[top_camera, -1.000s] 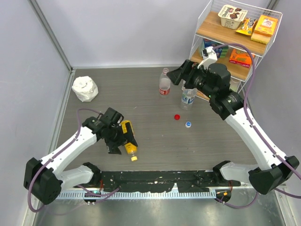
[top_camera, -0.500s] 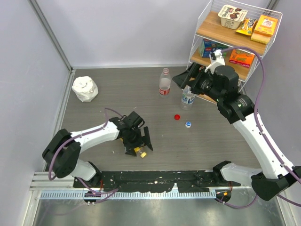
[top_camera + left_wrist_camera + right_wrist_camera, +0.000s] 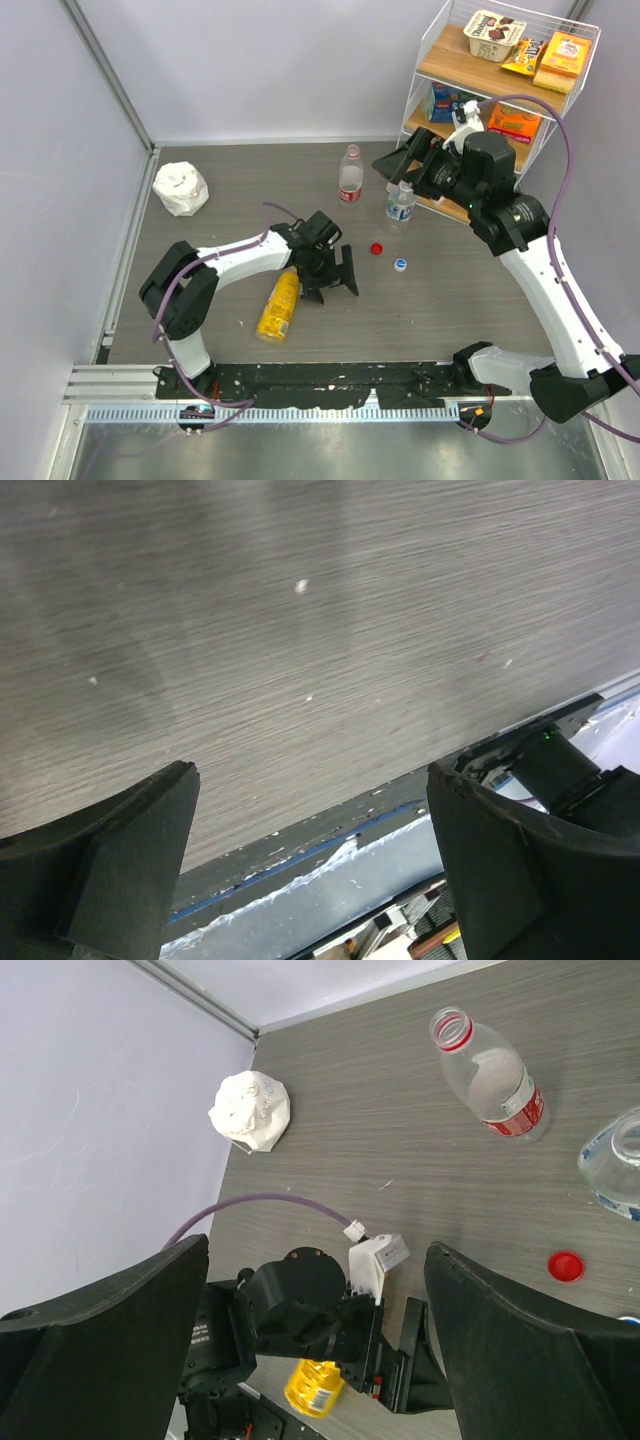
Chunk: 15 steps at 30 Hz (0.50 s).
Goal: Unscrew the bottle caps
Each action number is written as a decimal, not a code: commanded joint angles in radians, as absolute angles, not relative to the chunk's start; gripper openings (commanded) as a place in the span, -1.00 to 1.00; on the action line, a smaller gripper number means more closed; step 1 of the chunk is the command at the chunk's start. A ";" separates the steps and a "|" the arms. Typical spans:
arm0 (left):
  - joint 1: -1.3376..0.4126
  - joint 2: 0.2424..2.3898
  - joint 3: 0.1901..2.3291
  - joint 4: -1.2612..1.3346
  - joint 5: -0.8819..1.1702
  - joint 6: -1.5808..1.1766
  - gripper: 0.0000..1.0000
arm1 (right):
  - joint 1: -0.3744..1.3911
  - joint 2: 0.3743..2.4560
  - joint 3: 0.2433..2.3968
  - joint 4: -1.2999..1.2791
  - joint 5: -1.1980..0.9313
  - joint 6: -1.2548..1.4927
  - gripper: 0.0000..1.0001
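Note:
The yellow bottle (image 3: 278,305) lies on its side on the table, just left of my left gripper (image 3: 335,278), which is open and empty. The bottle also shows in the right wrist view (image 3: 318,1388). I cannot make out the yellow cap. The tall clear bottle (image 3: 349,178) with a red label and the small clear bottle (image 3: 399,207) stand uncapped. The red cap (image 3: 377,248) and the pale blue-white cap (image 3: 400,265) lie loose on the table. My right gripper (image 3: 402,155) is open and empty, held high beside the small bottle. The left wrist view shows only bare table between open fingers (image 3: 120,860).
A crumpled white tissue (image 3: 181,188) lies at the back left. A wire shelf (image 3: 432,62) with boxed snacks stands at the back right, close behind my right gripper. The black rail (image 3: 330,378) runs along the near table edge.
My left gripper has swung right, away from the yellow bottle. The bottle now lies turned well round, its base toward the near edge. My right arm has drifted a little to the right.

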State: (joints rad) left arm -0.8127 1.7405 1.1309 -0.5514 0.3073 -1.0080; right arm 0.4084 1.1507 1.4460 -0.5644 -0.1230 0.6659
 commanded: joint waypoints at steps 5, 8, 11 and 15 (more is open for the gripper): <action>-0.818 1.652 1.368 -0.791 0.174 -0.730 0.99 | 0.331 1.279 1.598 -0.627 -0.359 0.641 0.86; -0.818 1.599 1.379 -0.917 0.077 -0.726 0.99 | 0.331 1.342 1.621 -0.630 -0.406 0.632 0.85; -0.818 1.565 1.342 -1.015 0.017 -0.762 0.99 | 0.330 1.403 1.652 -0.632 -0.428 0.629 0.86; -0.818 1.505 1.229 -1.000 0.021 -0.814 0.99 | 0.328 1.445 1.678 -0.630 -0.460 0.624 0.86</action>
